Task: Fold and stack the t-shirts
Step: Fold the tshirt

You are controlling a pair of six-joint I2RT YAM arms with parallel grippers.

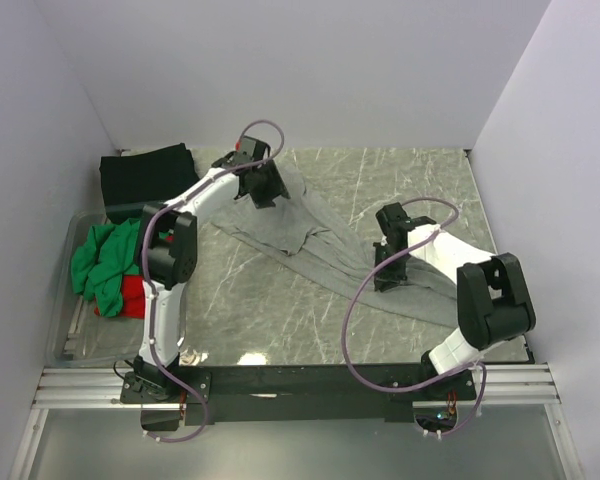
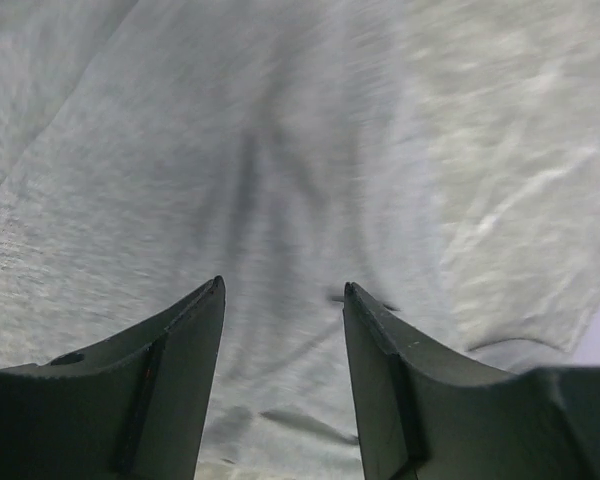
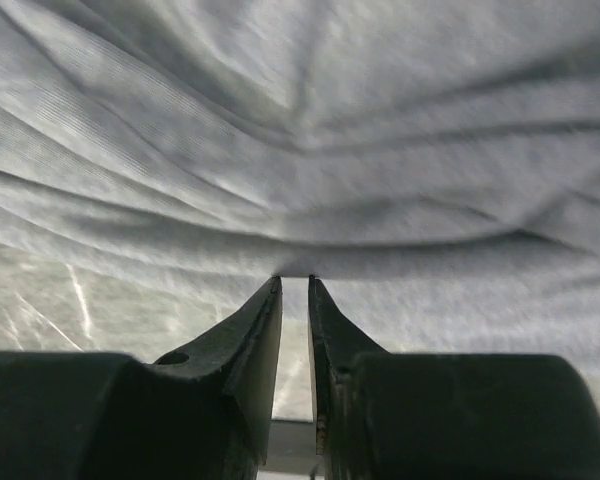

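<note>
Waiting at the left, the black shirt (image 1: 145,178) is lying folded, green shirt (image 1: 100,262) and red shirt (image 1: 130,295) heaped beside it. Mid-table the left gripper (image 2: 283,290) is hovering open over the grey shirt (image 1: 310,245), while the right gripper (image 3: 295,282) is nearly closed just over its right half, probably to pull it flat.

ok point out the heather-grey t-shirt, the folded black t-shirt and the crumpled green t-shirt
heather-grey t-shirt (image 1: 290,235), top view, spread middle
folded black t-shirt (image 1: 145,180), top view, centre of fold
crumpled green t-shirt (image 1: 105,262), top view, bunched middle
</note>
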